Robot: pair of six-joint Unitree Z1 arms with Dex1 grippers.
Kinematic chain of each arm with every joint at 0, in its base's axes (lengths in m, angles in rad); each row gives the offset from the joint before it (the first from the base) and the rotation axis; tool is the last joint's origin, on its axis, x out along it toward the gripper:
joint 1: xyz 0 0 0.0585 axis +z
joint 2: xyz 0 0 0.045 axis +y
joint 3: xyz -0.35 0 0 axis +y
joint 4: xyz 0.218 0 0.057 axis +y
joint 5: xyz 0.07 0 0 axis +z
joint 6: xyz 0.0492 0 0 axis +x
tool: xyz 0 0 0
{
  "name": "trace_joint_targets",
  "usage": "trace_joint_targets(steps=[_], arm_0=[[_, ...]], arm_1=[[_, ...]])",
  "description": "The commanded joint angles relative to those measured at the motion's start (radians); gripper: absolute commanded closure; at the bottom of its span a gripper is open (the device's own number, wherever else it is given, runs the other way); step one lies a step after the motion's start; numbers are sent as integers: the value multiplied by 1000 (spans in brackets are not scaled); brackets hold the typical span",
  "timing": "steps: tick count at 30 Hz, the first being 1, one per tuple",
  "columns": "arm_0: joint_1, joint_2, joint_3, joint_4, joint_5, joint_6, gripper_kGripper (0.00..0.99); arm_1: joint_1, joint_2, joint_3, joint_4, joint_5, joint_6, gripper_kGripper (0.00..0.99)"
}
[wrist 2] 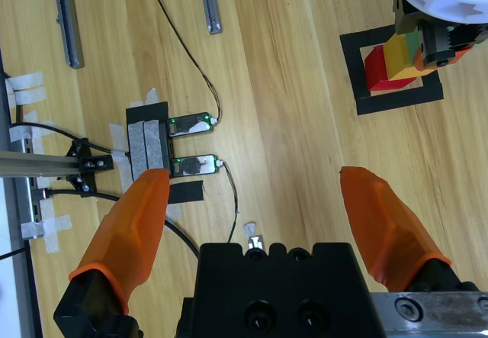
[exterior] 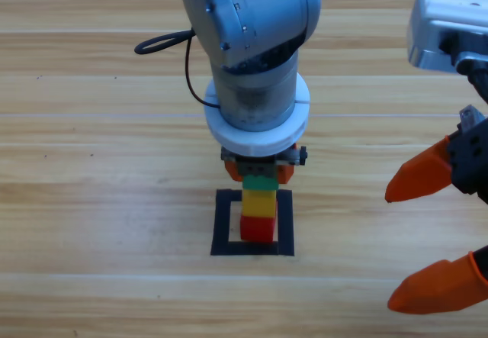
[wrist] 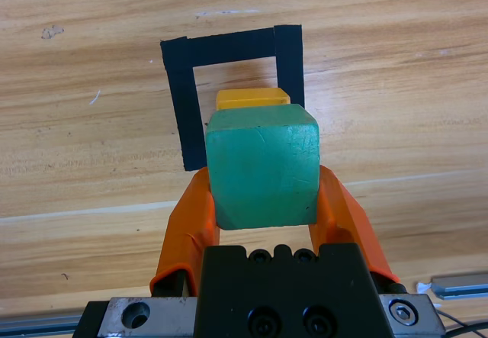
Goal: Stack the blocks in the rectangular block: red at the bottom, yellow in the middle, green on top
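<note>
Inside the black tape rectangular block (exterior: 223, 223) the red block (exterior: 258, 230) sits on the wood with the yellow block (exterior: 259, 203) on top of it. The green block (exterior: 260, 179) rests on the yellow one, and my left gripper (exterior: 259, 174) reaches down from above, shut on it. In the left wrist view the green block (wrist: 263, 162) fills the space between both orange jaws, with the yellow block (wrist: 252, 98) and the tape (wrist: 229, 46) beyond. My right gripper (exterior: 391, 249) waits open at the right edge, holding nothing. It sees the stack (wrist 2: 400, 54) from the side.
A black cable (exterior: 160, 44) loops behind the left arm. The right wrist view shows taped circuit boards (wrist 2: 191, 124), wires and metal rails (wrist 2: 65, 17) on the table away from the stack.
</note>
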Motion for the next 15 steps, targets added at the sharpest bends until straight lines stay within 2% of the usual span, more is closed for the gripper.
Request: trace_joint_targets(steps=[1, 15], arm_0=[[-23, 54, 8, -6, -9, 7, 947], [-23, 66, 16, -6, -10, -1, 949]], arm_1=[[31, -21, 34, -17, 6, -3, 1], [31, -23, 34, -17, 6, -3, 1]])
